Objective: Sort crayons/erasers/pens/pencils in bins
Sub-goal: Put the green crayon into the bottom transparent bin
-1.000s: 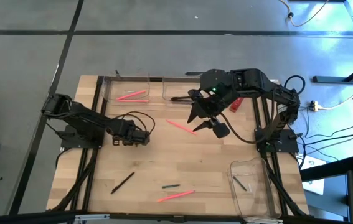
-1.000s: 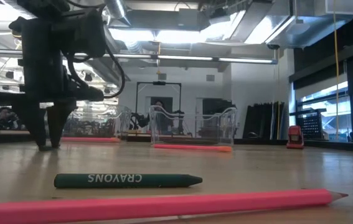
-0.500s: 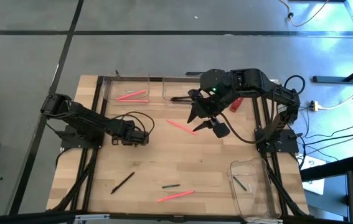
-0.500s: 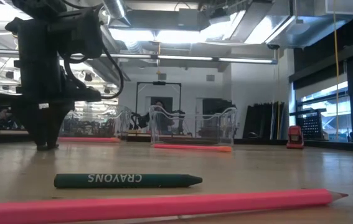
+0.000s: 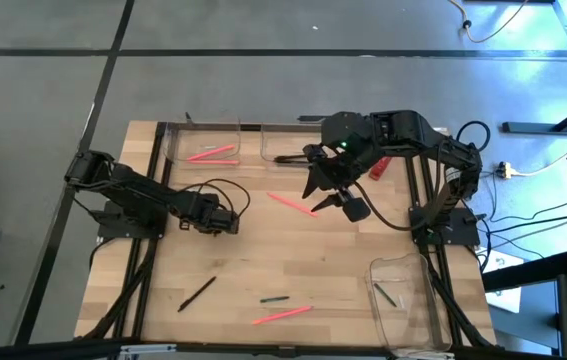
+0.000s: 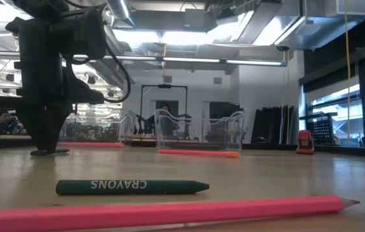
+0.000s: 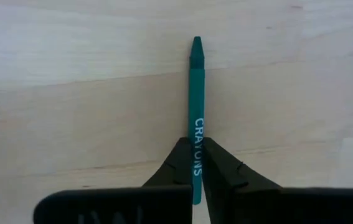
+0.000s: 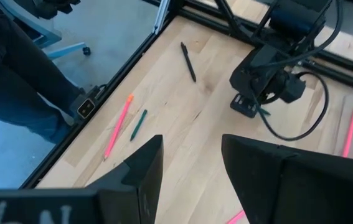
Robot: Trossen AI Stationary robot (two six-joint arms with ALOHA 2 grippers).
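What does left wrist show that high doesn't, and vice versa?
Left wrist only: the left hand shut on a green crayon lying on the wood, its printed label readable. High only: the three bins, the right hand open above a pink pencil, a black pen, and another crayon near the front edge. Both: the left hand low on the wooden table.

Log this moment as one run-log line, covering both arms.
left gripper: jaws shut on green crayon lying on table | right gripper: jaws open, empty, high above table
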